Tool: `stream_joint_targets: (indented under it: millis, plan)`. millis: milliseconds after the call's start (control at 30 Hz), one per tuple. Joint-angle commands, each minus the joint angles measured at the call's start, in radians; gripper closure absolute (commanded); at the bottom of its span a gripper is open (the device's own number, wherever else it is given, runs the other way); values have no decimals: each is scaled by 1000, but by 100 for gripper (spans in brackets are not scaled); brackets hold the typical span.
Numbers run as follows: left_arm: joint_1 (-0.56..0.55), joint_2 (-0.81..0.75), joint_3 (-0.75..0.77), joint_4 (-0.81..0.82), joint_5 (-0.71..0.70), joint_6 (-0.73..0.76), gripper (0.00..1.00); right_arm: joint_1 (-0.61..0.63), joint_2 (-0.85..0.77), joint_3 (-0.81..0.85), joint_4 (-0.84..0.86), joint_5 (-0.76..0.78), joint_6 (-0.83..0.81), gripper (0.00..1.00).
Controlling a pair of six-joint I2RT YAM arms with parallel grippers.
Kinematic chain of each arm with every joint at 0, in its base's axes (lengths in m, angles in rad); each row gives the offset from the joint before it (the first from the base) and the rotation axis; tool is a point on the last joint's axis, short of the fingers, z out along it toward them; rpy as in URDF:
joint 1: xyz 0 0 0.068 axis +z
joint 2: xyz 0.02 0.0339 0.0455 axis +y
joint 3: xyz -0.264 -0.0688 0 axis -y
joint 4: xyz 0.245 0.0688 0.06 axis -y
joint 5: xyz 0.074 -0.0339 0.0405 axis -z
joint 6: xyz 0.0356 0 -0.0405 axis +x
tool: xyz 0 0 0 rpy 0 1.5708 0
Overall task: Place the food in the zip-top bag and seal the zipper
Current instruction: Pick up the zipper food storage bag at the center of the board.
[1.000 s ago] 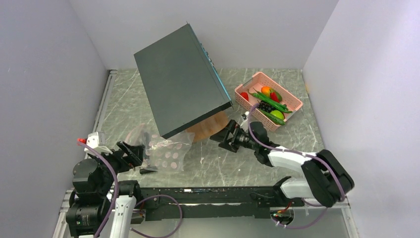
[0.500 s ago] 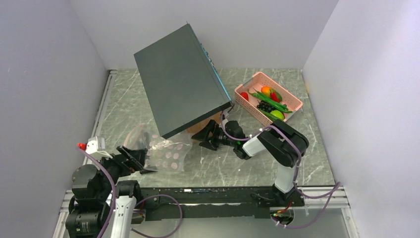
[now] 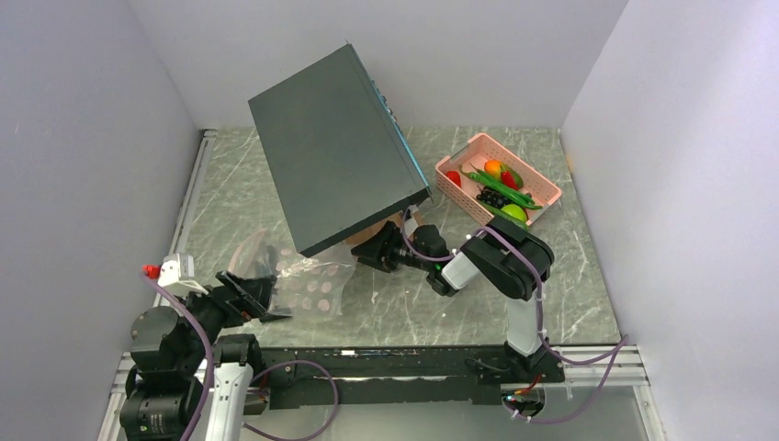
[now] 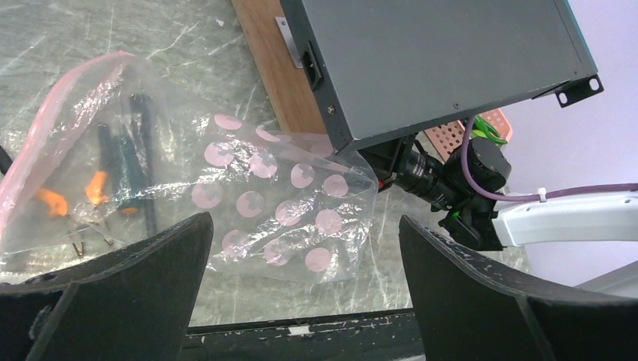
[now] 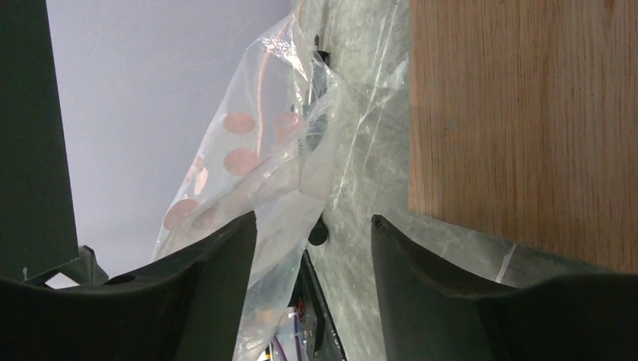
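Observation:
The clear zip-top bag [image 3: 312, 280] with pale pink dots lies crumpled on the marble table at the near left. Its pink zipper strip [image 4: 71, 120] curves along its left edge. My left gripper [image 3: 250, 296] is open and empty at the bag's near-left side, with the bag [image 4: 278, 203] just ahead of its jaws [image 4: 301, 301]. My right gripper [image 3: 369, 250] is closing, low over the table, its jaws [image 5: 312, 289] pointing at the bag's right corner [image 5: 263, 173]. The food, green pods [image 3: 501, 188], a lime-green fruit [image 3: 514, 213], mango [image 3: 499, 169] and grapes [image 3: 491, 197], lies in the pink basket [image 3: 542, 188].
A large dark metal box [image 3: 335, 147] rests tilted on a wooden board [image 3: 390, 231] right above my right gripper. Small orange-and-black tools [image 4: 113, 180] show through the bag's plastic. Walls close in the left, back and right.
My right arm has swung left from near the basket, and its gripper now sits under the box edge by the bag. My left gripper has shifted slightly.

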Motion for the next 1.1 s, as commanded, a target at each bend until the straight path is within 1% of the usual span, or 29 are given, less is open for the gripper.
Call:
stream_joint_targets:
  millis: [0,100,167,233,267,400,500,600,700,767,867,967,1067]
  plan:
    - [4,23,13,45,32,-21,1,4,1,32,113,-12,-9,46]
    - [4,30,27,44,37,-19,1,4,6,24,148,-22,-23,61]
    - [4,37,34,42,48,-15,1,0,2,-1,197,-31,-27,76]
    - [3,49,47,33,62,-6,1,-12,-11,-33,225,-48,-39,97]
    - [4,54,53,27,68,1,1,-23,-20,-51,222,-52,-43,100]
    - [4,74,76,13,75,23,1,-110,-62,-149,288,-96,-29,100]
    - [4,88,86,22,104,32,1,-188,-150,-220,224,-142,-51,100]
    - [4,101,80,40,145,35,1,-239,-296,-283,38,-173,-138,100]
    - [4,117,57,90,206,40,1,-252,-529,-328,-275,-142,-270,100]
    - [5,136,33,130,259,46,1,-253,-690,-333,-505,-80,-368,100]
    - [4,206,42,143,322,74,1,-266,-929,-307,-845,42,-480,100]
    - [4,253,79,152,334,97,1,-289,-1117,-246,-1114,138,-571,100]
    - [4,278,93,199,379,79,1,-300,-1245,-153,-1349,260,-640,100]
